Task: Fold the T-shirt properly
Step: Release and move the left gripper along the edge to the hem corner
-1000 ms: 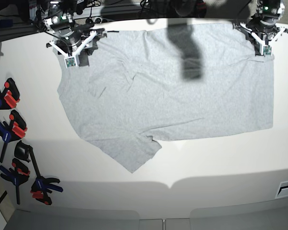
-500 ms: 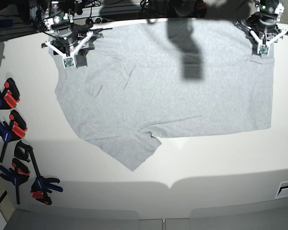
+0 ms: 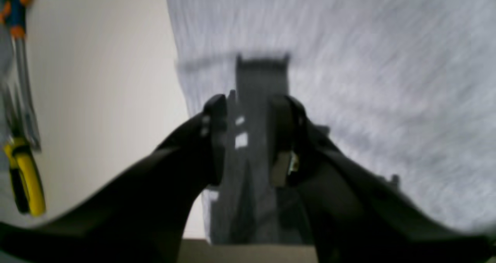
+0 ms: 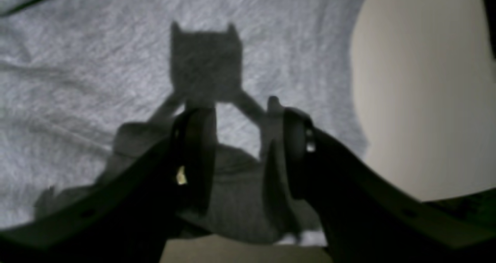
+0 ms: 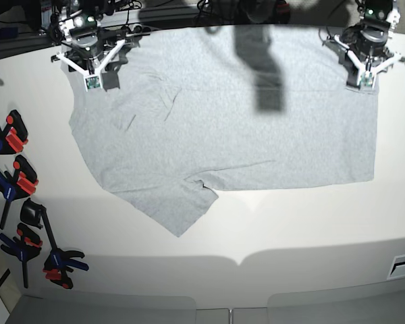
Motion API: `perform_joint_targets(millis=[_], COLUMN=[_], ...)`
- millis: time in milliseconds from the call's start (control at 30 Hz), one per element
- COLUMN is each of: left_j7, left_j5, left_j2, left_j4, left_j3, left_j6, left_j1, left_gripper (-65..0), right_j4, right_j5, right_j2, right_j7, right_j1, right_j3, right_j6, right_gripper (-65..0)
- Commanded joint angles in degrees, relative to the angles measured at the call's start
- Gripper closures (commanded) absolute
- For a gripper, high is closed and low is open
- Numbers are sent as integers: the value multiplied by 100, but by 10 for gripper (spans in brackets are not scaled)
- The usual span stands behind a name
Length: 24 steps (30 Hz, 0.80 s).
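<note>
Left gripper [image 3: 248,139]: jaws part-way apart, only its shadow on flat grey cloth between them. I judge it empty over the far shoulder end of the T-shirt [image 5: 223,135]. This wrist view is blurred, so I hold that loosely.
Right gripper [image 4: 240,146]: jaws a little wider, bunched cloth in shadow below the pads. I read this too as empty, above the shirt's far edge, just beside the bare table [image 5: 310,223].
Shirt position: spread flat and plain side up on the far half of the table, between the two arms. One sleeve [image 5: 182,209] juts toward the near side. No lettering shows.
Creases: a few shallow ones near the left gripper and by the near sleeve. The rest lies fairly smooth.
Step in hand (my judgement): squaring and tensioning the cloth before the first fold.
How to do it well: keep both corners level and equally taut, low over the table, so that the creases pull out without skewing the hem. Release only once the edge lies straight.
Surroundings: spring clamps [image 5: 17,182] at the table's side, well apart from the shirt.
</note>
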Motion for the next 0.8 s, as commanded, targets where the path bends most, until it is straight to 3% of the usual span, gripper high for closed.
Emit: perform_joint_targets(millis=[0, 100, 300, 400, 500, 633, 767], left_j7=[-114, -271, -645, -774, -354, -101, -162], left_j5=[153, 396, 396, 393, 328, -26, -498], left_j2=[-68, -68, -81, -81, -81, -105, -448], left_j4=[188, 356, 389, 387, 382, 136, -726], left_j3=[-39, -39, -39, -39, -39, -39, -39], left_j6=[144, 560, 575, 546, 391, 63, -140], left_j1=[26, -37, -608, -966, -1506, -2406, -3169], left_gripper=[-164, -164, -190, -214, -217, -218, -218], right_j4=[225, 496, 848, 874, 874, 874, 874], right_j5=[-17, -22, -17, -17, -20, -17, -20], right_j2=[59, 59, 59, 55, 44, 42, 44], right_j7=[138, 284, 872, 822, 831, 922, 863], right_j1=[2, 2, 24, 33, 33, 35, 33], right_j3=[28, 31, 28, 28, 28, 26, 24], right_j6=[-61, -61, -55, 42, 33, 24, 28], right_gripper=[-260, -260, -262, -344, -429, -430, -430])
